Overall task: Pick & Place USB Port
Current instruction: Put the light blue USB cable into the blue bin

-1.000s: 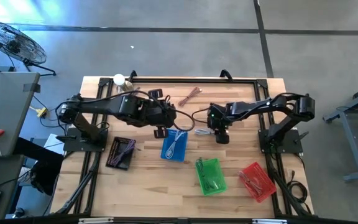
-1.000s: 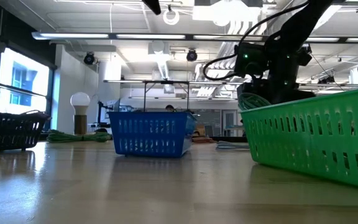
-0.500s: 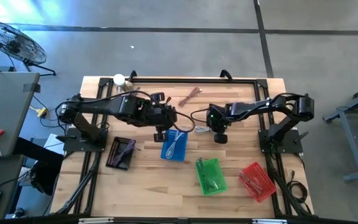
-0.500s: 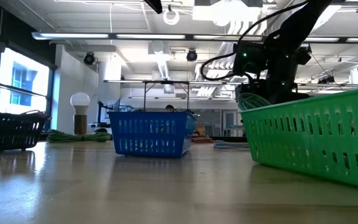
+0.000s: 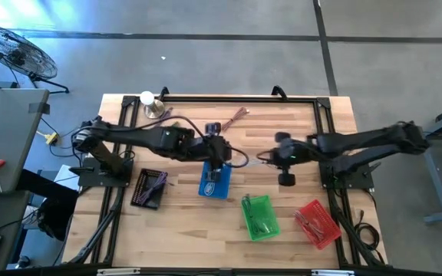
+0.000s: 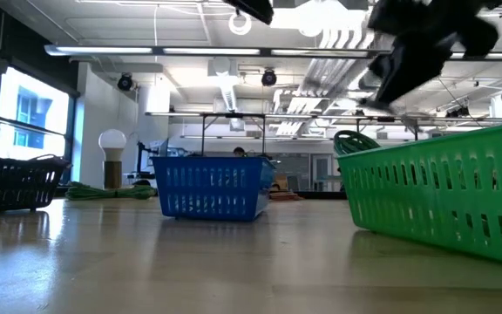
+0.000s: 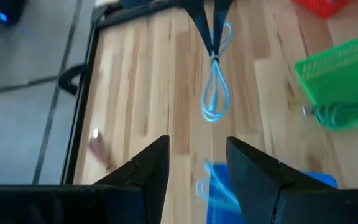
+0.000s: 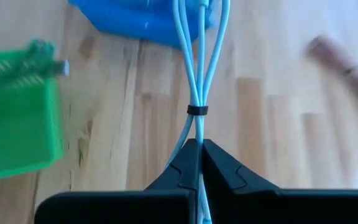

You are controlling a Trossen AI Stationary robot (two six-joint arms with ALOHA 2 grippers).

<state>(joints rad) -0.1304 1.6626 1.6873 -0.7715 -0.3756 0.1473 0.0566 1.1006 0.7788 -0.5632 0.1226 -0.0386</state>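
A light-blue USB cable (image 8: 197, 74), looped and bound by a dark band, hangs from my right gripper (image 8: 199, 144), which is shut on it right of the table's middle (image 5: 271, 157). The left wrist view shows the cable's loops (image 7: 214, 102) hanging below those fingers. My left gripper (image 7: 197, 168) stands open with nothing between its fingers, over the blue basket (image 5: 215, 182), left of the cable. My right gripper pinches the cable bundle between its two fingers just behind the dark band (image 8: 197, 110), near the middle of the bundle. The strands run straight out from the fingertips, along the fingers. The loops (image 7: 211, 112) hang below the fingers, above the wood.
A green basket (image 5: 259, 217) and a red basket (image 5: 317, 224) stand at the near right, a black basket (image 5: 149, 188) at the near left. A brown cable (image 5: 236, 116) and a lamp bulb (image 5: 147, 100) lie toward the far edge.
My right gripper has shut on the light-blue cable and gone up with it, its arm stretching out flatter; the cable has come up off the table. My left gripper has moved toward the table's right, over the blue basket.
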